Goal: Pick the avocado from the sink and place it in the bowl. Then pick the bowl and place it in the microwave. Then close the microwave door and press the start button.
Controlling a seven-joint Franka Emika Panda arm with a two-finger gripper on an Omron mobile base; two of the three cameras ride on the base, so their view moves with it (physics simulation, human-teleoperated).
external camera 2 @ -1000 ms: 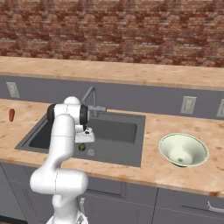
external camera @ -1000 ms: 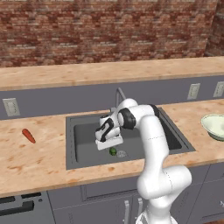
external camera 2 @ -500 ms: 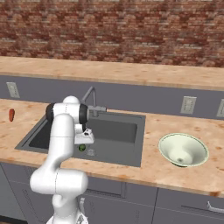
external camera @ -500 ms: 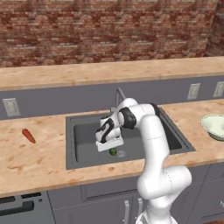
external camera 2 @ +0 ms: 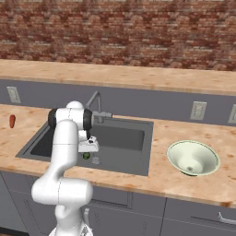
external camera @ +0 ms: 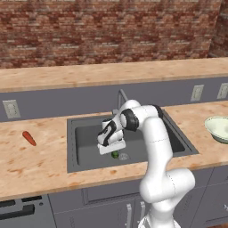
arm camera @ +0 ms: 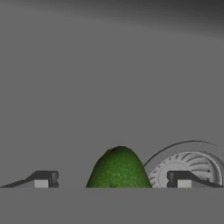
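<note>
Gripper (arm camera: 112, 184) spread wide, straddling the avocado (arm camera: 118, 168) down in the sink (external camera: 89, 133) (drain (arm camera: 188, 164) just beside); could squirt sideways if pinched off-centre.

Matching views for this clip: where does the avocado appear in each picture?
Left base view: avocado low in the sink, under the hand.
Right base view: left of centre, under the hand.
Hand view: bottom centre, between the fingertips.
Shared landmark: the drain beside it.
</note>
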